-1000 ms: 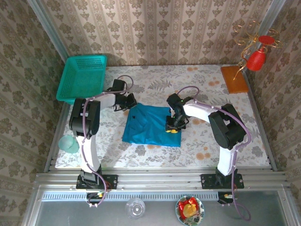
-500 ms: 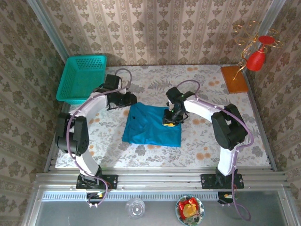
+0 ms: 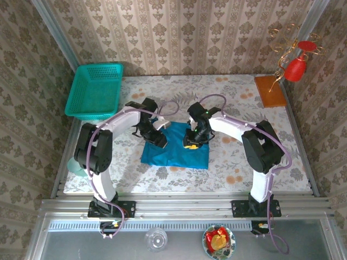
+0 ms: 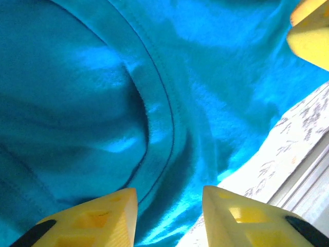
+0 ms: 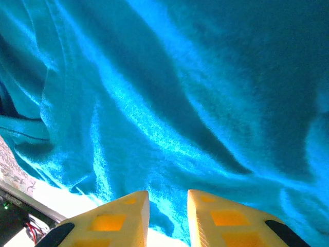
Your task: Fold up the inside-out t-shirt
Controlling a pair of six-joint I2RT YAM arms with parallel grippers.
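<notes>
The teal-blue t-shirt (image 3: pixel 176 154) lies folded into a rough rectangle in the middle of the floral table. My left gripper (image 3: pixel 159 138) hovers over its upper left part. In the left wrist view that gripper (image 4: pixel 169 198) stands open above a stitched hem of the shirt (image 4: pixel 77 77), with nothing between its yellow fingers. My right gripper (image 3: pixel 191 143) is on the shirt's upper right part. In the right wrist view it (image 5: pixel 167 198) stands narrow at the cloth's edge, with nothing between its fingers.
A teal mesh basket (image 3: pixel 95 89) stands at the back left. An orange-brown board (image 3: pixel 269 91) and a red ornament (image 3: pixel 296 67) are at the back right. A pale green cup (image 3: pixel 78 168) sits by the left edge. A yellow fingertip (image 4: pixel 311 33) of the other gripper shows close by.
My left gripper has let go and opened, and it has moved right and nearer, onto the shirt's left part. My right gripper has shifted slightly left on the shirt.
</notes>
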